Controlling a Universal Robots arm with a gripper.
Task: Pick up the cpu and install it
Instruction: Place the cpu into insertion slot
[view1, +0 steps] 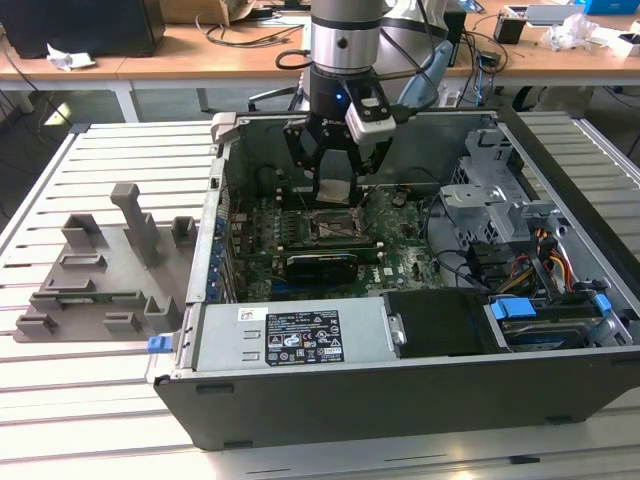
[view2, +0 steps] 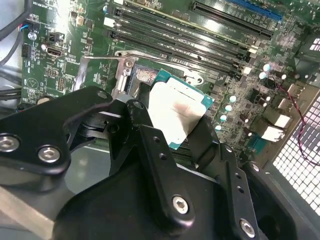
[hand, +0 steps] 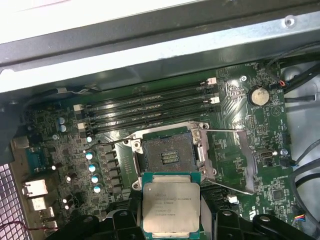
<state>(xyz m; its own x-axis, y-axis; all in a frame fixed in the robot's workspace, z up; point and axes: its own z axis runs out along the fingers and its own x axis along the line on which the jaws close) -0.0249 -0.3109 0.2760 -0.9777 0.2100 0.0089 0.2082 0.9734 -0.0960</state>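
Pincer (view1: 335, 182) down inside the open case (view1: 300, 400), clamped on the cpu (hand: 171, 210) by two opposite edges, with one black finger (view2: 205, 137) on each side of it in both wrist views. Silver top of the cpu turned toward the wrist cameras, hanging above the green motherboard (hand: 250, 125) and just beside the bare socket (hand: 170, 157), memory slots (hand: 150, 107) just beyond, contact with the socket not possible to judge. Well apart, on the slatted table (view1: 60, 420) at the exterior view's left, a grey holder (view1: 100, 270) standing outside the case.
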